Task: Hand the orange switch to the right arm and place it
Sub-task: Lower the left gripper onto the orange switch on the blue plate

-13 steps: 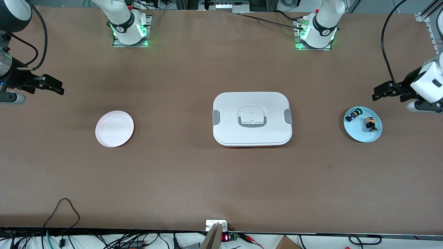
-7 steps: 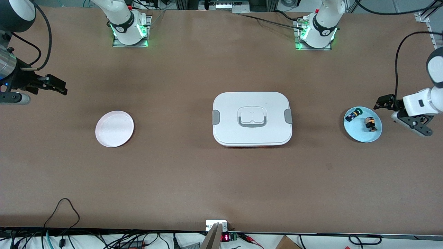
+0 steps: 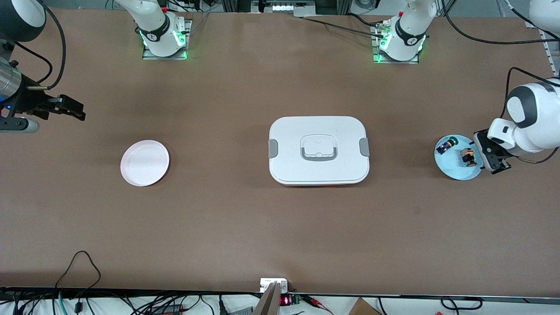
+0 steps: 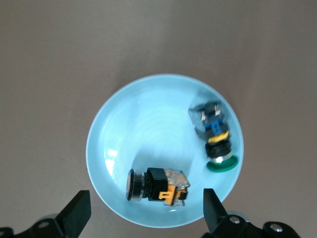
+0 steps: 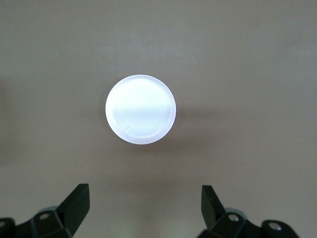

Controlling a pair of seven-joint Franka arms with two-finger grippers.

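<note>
The orange switch lies on its side on a light blue plate toward the left arm's end of the table. In the left wrist view the switch lies between my open fingers, well below them. My left gripper hangs open and empty over the plate's edge, pointing down; it also shows in the left wrist view. My right gripper is open and empty, held in the air at the right arm's end of the table; it also shows in its own wrist view.
A green-capped black switch lies on the same blue plate, also in the left wrist view. A white round plate lies toward the right arm's end, seen from the right wrist. A closed white box sits mid-table.
My left arm has swung round and turned its gripper downward, bringing it from beside the blue plate to over the plate's edge. My right gripper has barely moved.
</note>
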